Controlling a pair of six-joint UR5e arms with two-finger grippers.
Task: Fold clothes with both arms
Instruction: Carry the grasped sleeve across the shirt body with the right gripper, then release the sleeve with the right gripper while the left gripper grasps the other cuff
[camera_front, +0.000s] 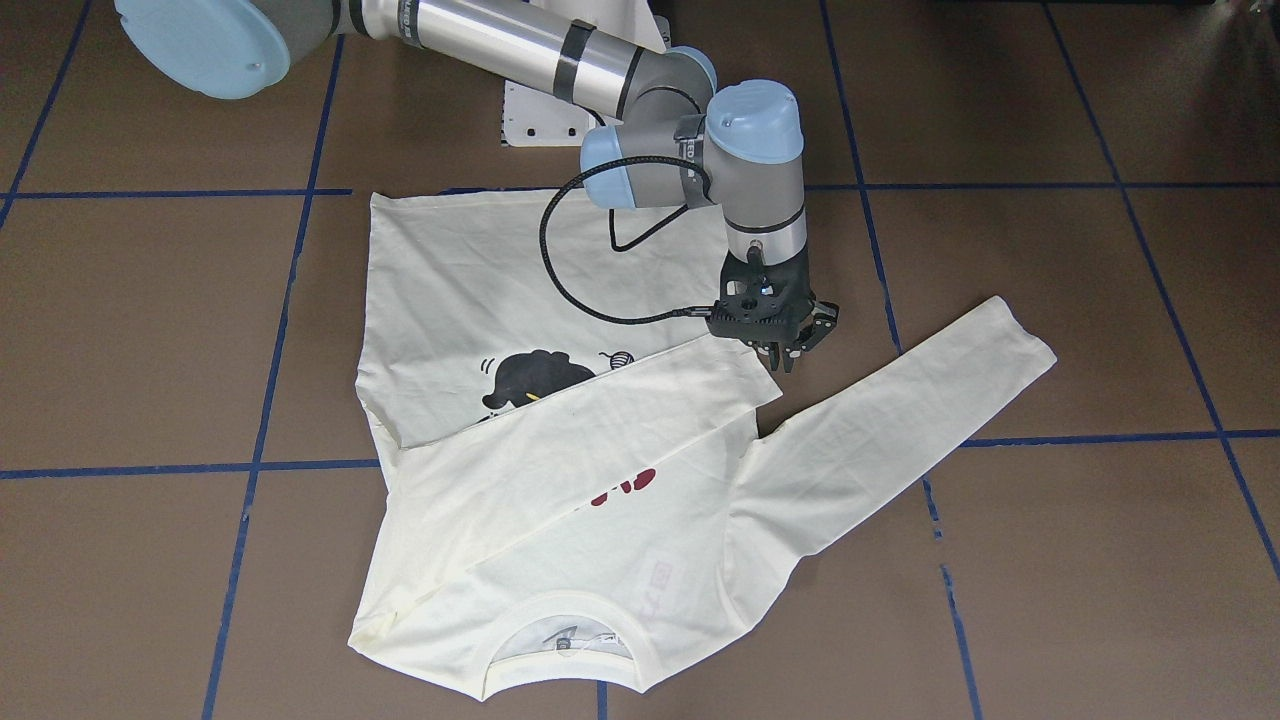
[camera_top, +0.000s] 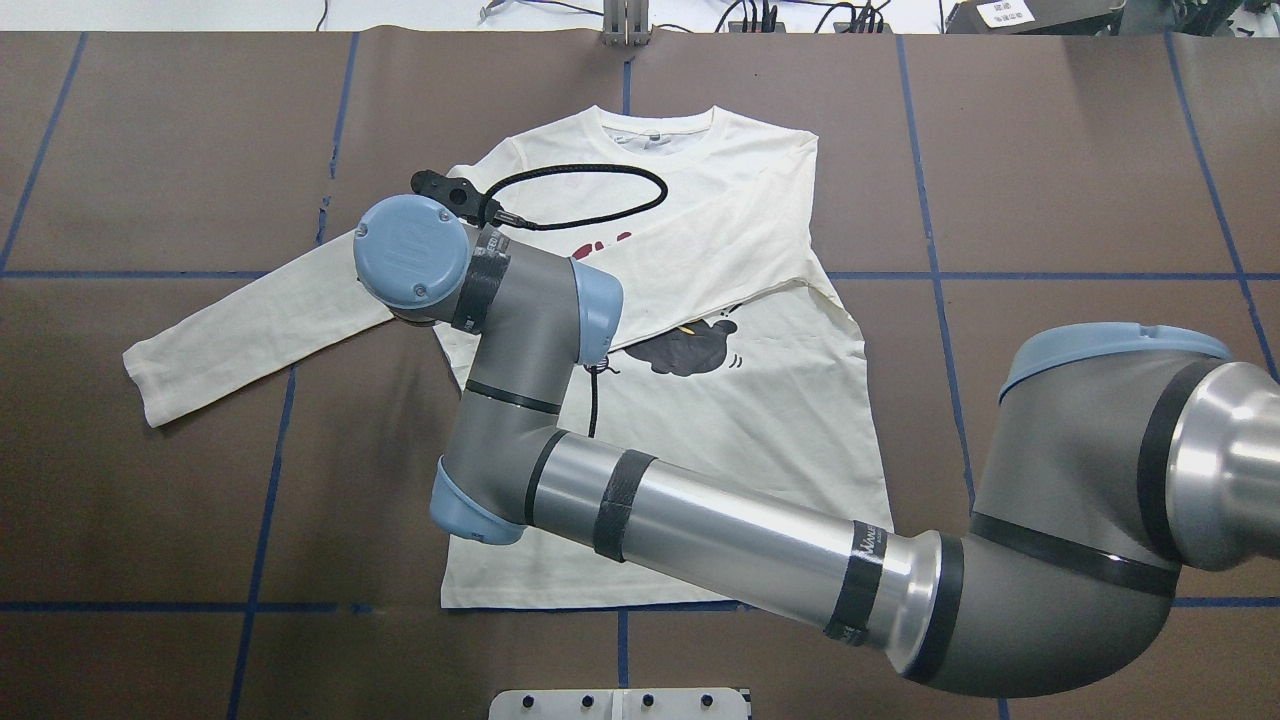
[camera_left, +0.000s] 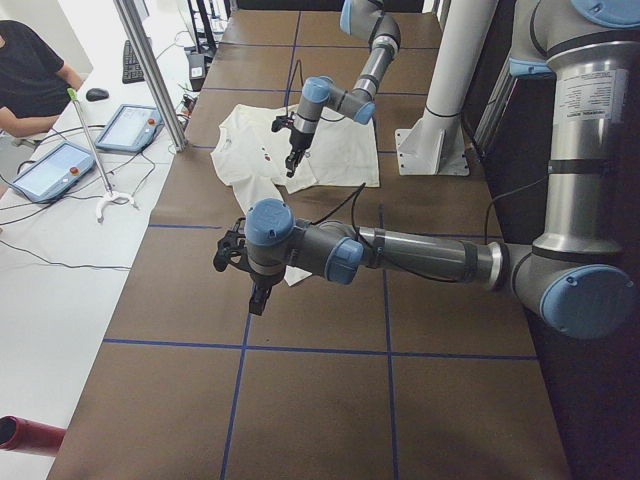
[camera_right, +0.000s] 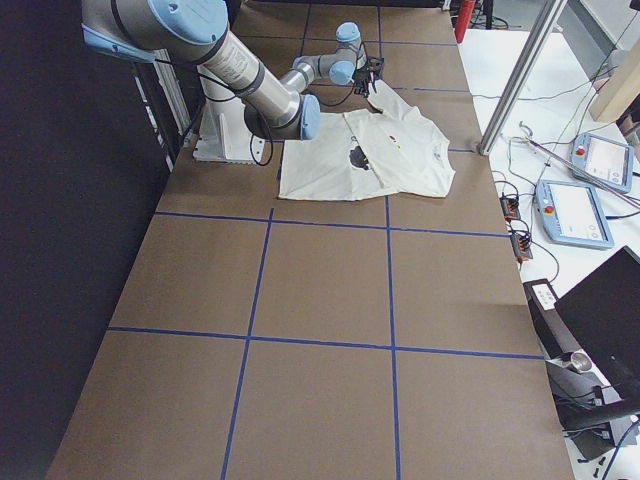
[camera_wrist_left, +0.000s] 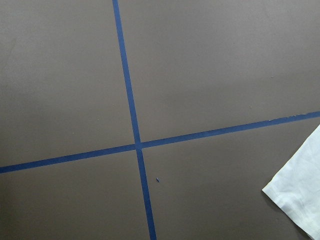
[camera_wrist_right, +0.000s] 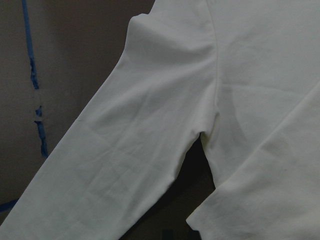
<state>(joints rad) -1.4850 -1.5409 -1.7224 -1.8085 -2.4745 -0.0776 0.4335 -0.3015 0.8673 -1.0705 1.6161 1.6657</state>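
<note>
Hovering just beside the folded sleeve's cuff, the right arm's black two-finger end effector (camera_front: 787, 358) looks closed and grips nothing. Under and beside it, the cream-white long-sleeved cotton T-shirt (camera_front: 470, 290) lies flat on the brown worktop (camera_front: 1100, 300), with one sleeve across the black cat print (camera_front: 540, 378). The left arm's end effector (camera_left: 256, 297) hangs near the outstretched cuff; I can't tell if it's open or closed.
</note>
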